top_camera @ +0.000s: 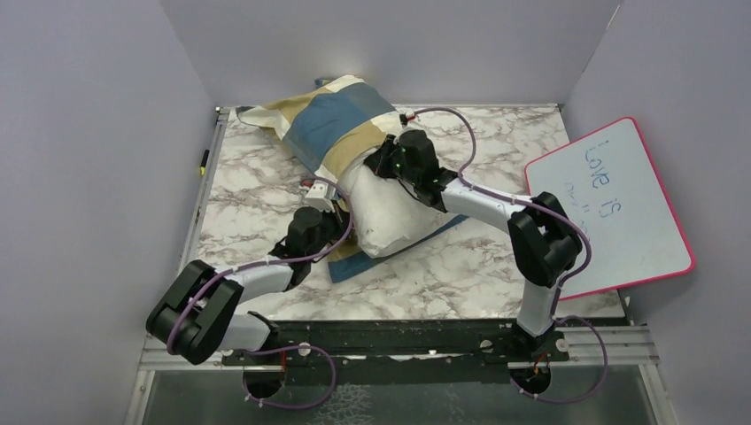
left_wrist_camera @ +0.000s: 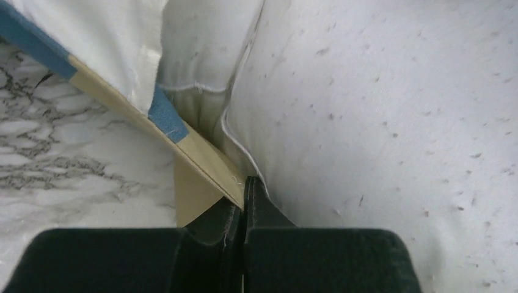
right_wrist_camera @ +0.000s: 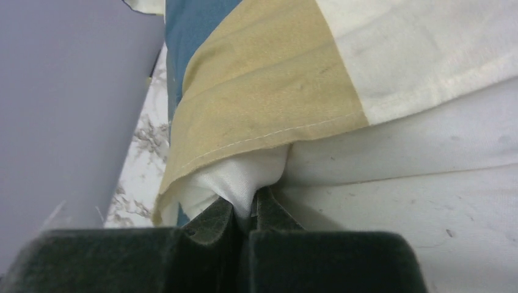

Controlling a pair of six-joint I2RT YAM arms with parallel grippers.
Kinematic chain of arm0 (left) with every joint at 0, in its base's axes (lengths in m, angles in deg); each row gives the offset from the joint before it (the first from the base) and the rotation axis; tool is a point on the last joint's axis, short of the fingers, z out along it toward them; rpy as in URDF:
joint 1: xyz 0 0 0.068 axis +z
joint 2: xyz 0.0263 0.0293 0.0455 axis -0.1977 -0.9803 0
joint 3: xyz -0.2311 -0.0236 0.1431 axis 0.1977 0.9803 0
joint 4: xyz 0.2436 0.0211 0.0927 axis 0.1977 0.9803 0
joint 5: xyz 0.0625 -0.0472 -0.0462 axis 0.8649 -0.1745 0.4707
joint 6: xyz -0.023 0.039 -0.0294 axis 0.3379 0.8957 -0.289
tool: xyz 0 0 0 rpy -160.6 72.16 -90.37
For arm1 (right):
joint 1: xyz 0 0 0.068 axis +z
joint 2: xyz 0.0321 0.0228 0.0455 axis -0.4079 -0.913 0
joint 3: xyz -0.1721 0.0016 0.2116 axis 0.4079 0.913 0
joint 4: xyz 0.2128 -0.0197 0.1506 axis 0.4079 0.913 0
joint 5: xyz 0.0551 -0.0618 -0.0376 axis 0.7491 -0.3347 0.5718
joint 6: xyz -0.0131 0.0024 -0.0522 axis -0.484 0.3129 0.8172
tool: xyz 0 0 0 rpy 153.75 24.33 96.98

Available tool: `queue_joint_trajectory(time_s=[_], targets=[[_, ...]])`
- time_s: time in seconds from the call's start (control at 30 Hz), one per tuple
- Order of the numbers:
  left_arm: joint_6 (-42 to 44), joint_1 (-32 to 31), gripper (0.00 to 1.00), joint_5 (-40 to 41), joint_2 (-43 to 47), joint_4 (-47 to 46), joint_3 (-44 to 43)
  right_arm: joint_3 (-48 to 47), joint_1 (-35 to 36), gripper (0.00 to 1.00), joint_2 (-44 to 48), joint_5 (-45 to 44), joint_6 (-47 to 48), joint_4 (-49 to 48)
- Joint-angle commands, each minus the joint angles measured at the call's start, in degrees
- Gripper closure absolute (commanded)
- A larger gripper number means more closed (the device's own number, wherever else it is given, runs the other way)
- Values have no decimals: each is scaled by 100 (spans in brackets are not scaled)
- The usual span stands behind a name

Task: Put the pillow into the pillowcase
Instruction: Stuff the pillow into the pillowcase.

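The pillow (top_camera: 390, 212) lies mid-desk (top_camera: 248, 204), its far part inside the case (top_camera: 332, 119) and its bare white end bulging toward the lower middle of the top view. The left hand (left_wrist_camera: 246, 186) is clamped on the case's tan edge at the pillow's left flank, low by the desk. The right hand (right_wrist_camera: 252, 204) is pinched closed on a white fold (right_wrist_camera: 244, 180) just under the tan hem (right_wrist_camera: 269, 134) on top of the pillow; whether that fold is the pillow's skin or the case's inner face I cannot tell. The step looks like drawing the case's mouth down over the bare end. To do it well, first make sure the right hand has case cloth and not the pillow, since dragging both together gains nothing. Then pull both grips evenly along the pillow's length, keeping the mouth wide so the hem does not bunch on the bulge. A blue flap (top_camera: 354, 266) of the case lies flat under the pillow's near end, so the lower side seems ahead of the upper. The pillow's long axis runs diagonally from the upper left of the top view, where the case's closed end sits near the back wall, to the lower middle; the case's mouth faces the arm bases
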Motion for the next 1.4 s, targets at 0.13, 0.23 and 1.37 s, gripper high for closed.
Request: queue_joint_trajectory(time_s=[0.13,0.23,1.37], targets=[[-38,-250,100,471,570,284,356,218,-50,99,438,-535,-1441,-2349],[124,-249,100,807,826,691,142,218,-101,100,558,-530,-1589,-2550],[-453,-1288,49,2160,2300,4026,-1017,976,-294,80,148,464,-654,-1750]])
